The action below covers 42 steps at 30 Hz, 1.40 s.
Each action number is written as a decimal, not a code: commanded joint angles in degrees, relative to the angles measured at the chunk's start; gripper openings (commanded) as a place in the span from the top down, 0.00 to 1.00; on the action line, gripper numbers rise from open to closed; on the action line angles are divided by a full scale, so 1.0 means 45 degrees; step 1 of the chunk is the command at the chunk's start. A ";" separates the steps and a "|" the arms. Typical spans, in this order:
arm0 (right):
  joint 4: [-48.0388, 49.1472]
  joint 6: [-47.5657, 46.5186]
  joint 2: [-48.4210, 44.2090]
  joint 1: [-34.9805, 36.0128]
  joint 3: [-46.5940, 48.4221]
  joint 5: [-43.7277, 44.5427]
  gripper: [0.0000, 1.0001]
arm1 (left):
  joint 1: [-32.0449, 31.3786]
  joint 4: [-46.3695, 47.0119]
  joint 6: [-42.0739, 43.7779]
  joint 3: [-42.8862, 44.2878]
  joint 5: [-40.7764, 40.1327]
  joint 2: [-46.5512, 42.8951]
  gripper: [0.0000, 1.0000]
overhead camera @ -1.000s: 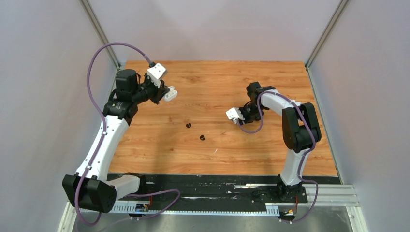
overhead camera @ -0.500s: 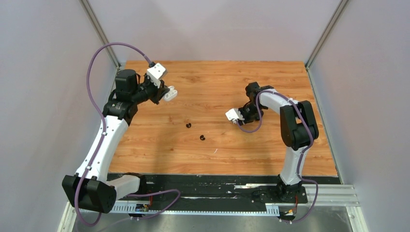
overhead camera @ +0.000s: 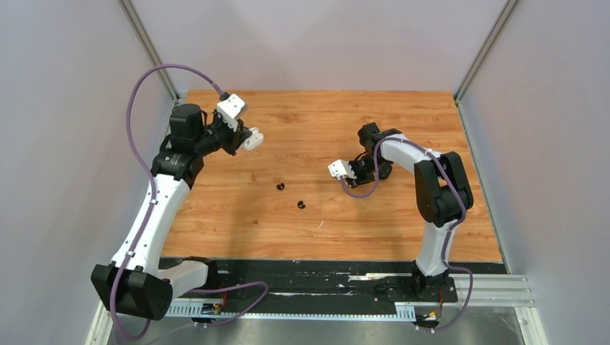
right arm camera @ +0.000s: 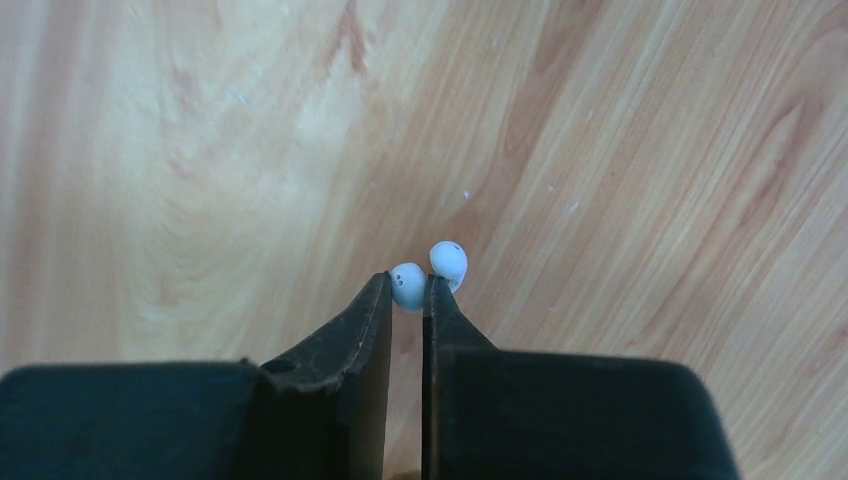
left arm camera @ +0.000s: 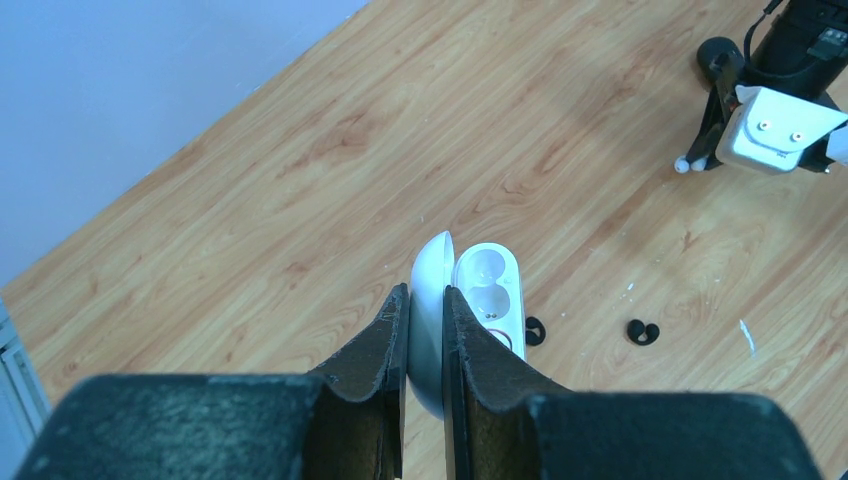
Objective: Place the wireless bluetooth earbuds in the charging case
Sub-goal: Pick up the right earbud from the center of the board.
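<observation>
My left gripper point(left arm camera: 426, 300) is shut on the lid of an open white charging case point(left arm camera: 487, 290) and holds it above the table's left back part; it also shows in the top view point(overhead camera: 252, 140). The case's two sockets look empty. My right gripper point(right arm camera: 407, 290) is shut on a white earbud point(right arm camera: 407, 285) at its fingertips, low over the wood. One end of this earbud point(right arm camera: 448, 262) sits right against the right fingertip. Two black earbuds point(overhead camera: 280, 187) point(overhead camera: 301, 205) lie on the table between the arms, also seen in the left wrist view point(left arm camera: 534, 331) point(left arm camera: 643, 332).
The wooden table point(overhead camera: 324, 122) is walled by grey panels at left, back and right. A small white speck point(overhead camera: 321, 225) lies near the front middle. The right arm's wrist camera block point(overhead camera: 338, 169) sits left of its gripper.
The right gripper has shifted a little to the left across the table. The left gripper with the case has barely moved.
</observation>
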 commanded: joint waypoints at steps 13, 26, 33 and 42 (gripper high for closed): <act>-0.1048 1.5535 -0.2171 0.2943 -0.1044 0.4200 1.00 | 0.0064 0.1508 -0.1072 -0.0565 0.0674 -0.0487 1.00; -0.0380 2.0125 0.0438 0.2878 0.1476 0.5585 1.00 | 0.0065 0.1081 -0.1126 -0.0352 0.0669 -0.0638 1.00; -0.0372 2.0703 0.1080 0.2952 0.1836 0.5647 0.92 | 0.0065 0.0731 -0.1036 -0.0397 0.0424 -0.0964 1.00; -0.0333 2.0585 0.0728 0.3050 0.2316 0.5451 0.81 | 0.0065 0.0795 -0.0936 -0.0248 0.0490 -0.0780 1.00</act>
